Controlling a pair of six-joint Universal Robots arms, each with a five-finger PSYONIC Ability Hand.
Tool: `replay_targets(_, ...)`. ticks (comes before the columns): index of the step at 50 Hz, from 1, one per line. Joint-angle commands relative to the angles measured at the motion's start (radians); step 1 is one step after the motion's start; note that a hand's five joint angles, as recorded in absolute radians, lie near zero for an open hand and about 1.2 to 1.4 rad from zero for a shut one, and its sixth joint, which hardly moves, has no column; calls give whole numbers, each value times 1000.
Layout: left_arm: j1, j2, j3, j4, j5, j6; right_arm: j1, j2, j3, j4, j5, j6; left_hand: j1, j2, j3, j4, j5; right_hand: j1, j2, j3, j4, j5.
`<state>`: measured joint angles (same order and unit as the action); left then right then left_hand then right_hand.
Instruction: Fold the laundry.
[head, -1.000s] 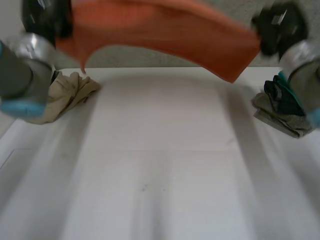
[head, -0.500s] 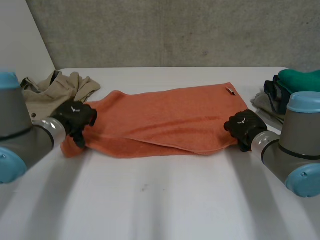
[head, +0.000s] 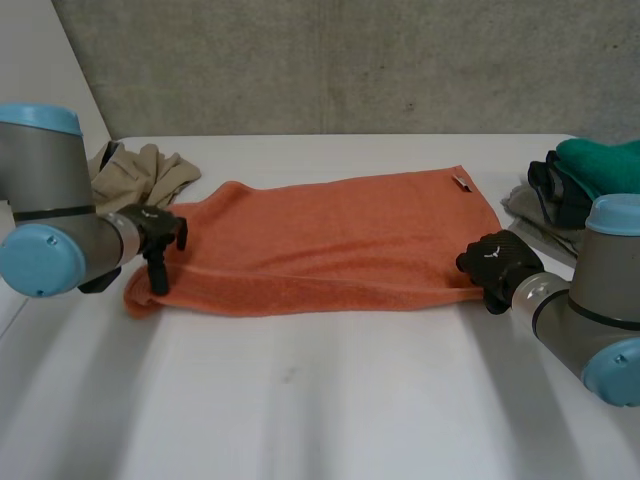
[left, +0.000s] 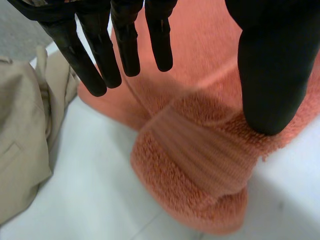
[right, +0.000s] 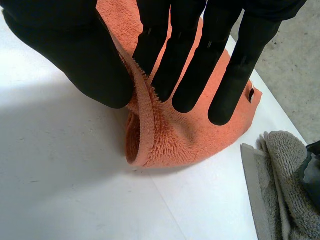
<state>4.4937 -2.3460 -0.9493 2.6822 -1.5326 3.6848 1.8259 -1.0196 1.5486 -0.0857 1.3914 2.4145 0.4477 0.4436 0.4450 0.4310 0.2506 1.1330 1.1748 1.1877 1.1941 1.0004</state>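
Orange towel (head: 330, 235): terry cloth with a looped pile, folded lengthwise into a long double-layered strip. It lies flat across the middle of the white worktop (head: 330, 400). A small label (head: 461, 182) sits at its far right corner. In the left wrist view a flatter woven band crosses the pile near the rolled left end.

Left robot hand (head: 155, 235): at the towel's left end, released. Fingers are straight and spread well away from the thumb, with the towel corner lying under them.

Right robot hand (head: 495, 262): at the towel's near right corner, grasping it. In the right wrist view the hemmed edge stands up, pinched between thumb and straight fingers (the cloth below curls into a small loop on the worktop).

Crumpled beige garment (head: 140, 170): smooth woven cloth, just beyond the left end of the towel.

Right side of the worktop: a grey terry towel (head: 530, 210) lies flat, with a folded green towel (head: 600, 160) stacked on it.
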Motion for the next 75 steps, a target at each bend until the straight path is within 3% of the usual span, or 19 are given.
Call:
replay_targets(1,19,1,-68,56,-3,109,1,4,-4,0,-8,-3,27,31,30,44,50,263,221,209,202,221)
replay_targets(10,19,2,-105,62,-8,126,1,1,-1,0,-8,-12,132,137,135,149,155,263,221,209,202,221)
replay_targets(19,21,54,-115,67,0,104,-5,-2,1,1,-8,-21,881,885,883,897,903,263,221,209,202,221)
replay_targets(29,19,227,-250,53,49,76,-25,-83,28,79,-18,-75,925,930,928,942,948,263,221,209,202,221)
replay_targets(33,41,292,-341,25,103,130,-48,-142,54,190,-43,-149,925,930,928,942,948,263,221,209,202,221)
replay_targets(38,78,341,-454,-30,155,286,-91,-186,73,454,-109,-315,928,932,931,945,951,263,221,209,202,221)
replay_targets(42,88,321,-471,-42,154,400,-112,-160,38,706,-115,-472,928,932,931,945,951,263,221,209,202,221)
replay_targets(45,81,289,-441,-41,146,445,-117,-148,2,750,-111,-505,940,944,943,957,963,263,221,209,202,221)
replay_targets(49,42,231,-309,-35,123,422,-96,-106,-102,689,-92,-451,949,953,951,965,971,263,221,209,202,221)
replay_targets(57,-28,148,162,155,60,193,-39,7,-531,430,44,-223,949,953,951,965,971,263,221,209,202,221)
replay_targets(62,-27,163,378,474,22,-82,-31,-13,-705,62,112,-34,949,953,951,965,971,263,221,209,202,221)
replay_targets(67,-22,201,377,720,-8,-224,-39,-102,-674,-285,110,98,949,953,951,965,971,263,221,209,202,221)
replay_targets(70,-13,217,345,785,-24,-230,-42,-106,-665,-286,81,112,949,953,951,965,971,263,221,209,202,221)
replay_targets(75,5,223,259,768,-15,-235,-33,-106,-644,-138,26,112,949,953,951,965,971,263,221,209,202,221)
